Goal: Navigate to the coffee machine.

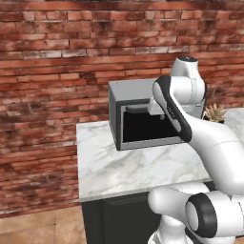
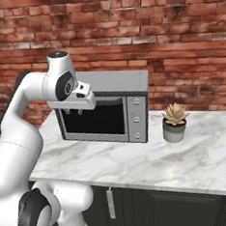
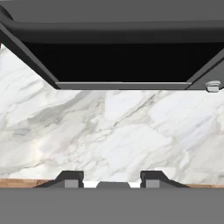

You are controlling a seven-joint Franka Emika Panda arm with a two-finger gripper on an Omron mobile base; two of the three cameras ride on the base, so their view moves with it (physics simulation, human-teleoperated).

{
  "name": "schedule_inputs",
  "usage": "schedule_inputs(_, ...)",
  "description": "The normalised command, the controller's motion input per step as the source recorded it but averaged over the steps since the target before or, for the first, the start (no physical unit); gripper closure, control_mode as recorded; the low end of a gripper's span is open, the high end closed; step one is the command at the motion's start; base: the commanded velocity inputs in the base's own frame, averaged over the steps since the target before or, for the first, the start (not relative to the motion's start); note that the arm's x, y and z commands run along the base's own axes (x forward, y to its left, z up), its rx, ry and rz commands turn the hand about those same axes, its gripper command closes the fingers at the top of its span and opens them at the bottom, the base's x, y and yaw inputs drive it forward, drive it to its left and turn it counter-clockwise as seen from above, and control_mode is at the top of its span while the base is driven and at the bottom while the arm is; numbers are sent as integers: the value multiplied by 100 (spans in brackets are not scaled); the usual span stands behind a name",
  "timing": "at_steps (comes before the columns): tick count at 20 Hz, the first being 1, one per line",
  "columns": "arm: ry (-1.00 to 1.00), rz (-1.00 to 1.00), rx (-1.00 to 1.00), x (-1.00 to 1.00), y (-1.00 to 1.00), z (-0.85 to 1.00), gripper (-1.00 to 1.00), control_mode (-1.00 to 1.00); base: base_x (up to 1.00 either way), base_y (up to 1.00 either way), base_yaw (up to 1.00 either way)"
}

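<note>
The coffee machine is out of view. My gripper (image 3: 110, 180) hangs over the white marble counter (image 3: 109, 127), just in front of a wide grey microwave (image 2: 127, 82) with a dark window. It is open, and nothing sits between its two fingertips (image 3: 70, 178). In the right base view the hand (image 2: 77, 102) is level with the microwave's upper left corner. From the left base view the arm crosses in front of the microwave (image 1: 126, 90).
A small potted succulent (image 2: 175, 121) stands on the counter (image 2: 139, 163) right of the microwave. A red brick wall (image 1: 57, 57) runs behind. Dark cabinets (image 2: 157, 208) sit under the counter. The counter ends at its left edge (image 1: 78, 162), with wooden floor (image 1: 38, 228) beyond.
</note>
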Motion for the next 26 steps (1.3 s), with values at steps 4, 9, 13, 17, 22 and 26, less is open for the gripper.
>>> schedule_inputs(4, 0, 0, 0, 0, 0, 0, -100, 100, 0, 0, 0)
schedule_inputs(9, 0, 0, 0, 0, 0, 0, -100, 100, 0, 0, 0)
schedule_inputs(13, 0, 0, 0, 0, 0, 0, -100, 100, -23, -1, 0)
schedule_inputs(17, 0, 0, 0, 0, 0, 0, -100, 100, -37, -3, -7)
schedule_inputs(22, 0, 0, 0, 0, 0, 0, -100, 100, -32, -9, -31)
schedule_inputs(26, 0, 0, 0, 0, 0, 0, -100, 100, -27, -2, -44)
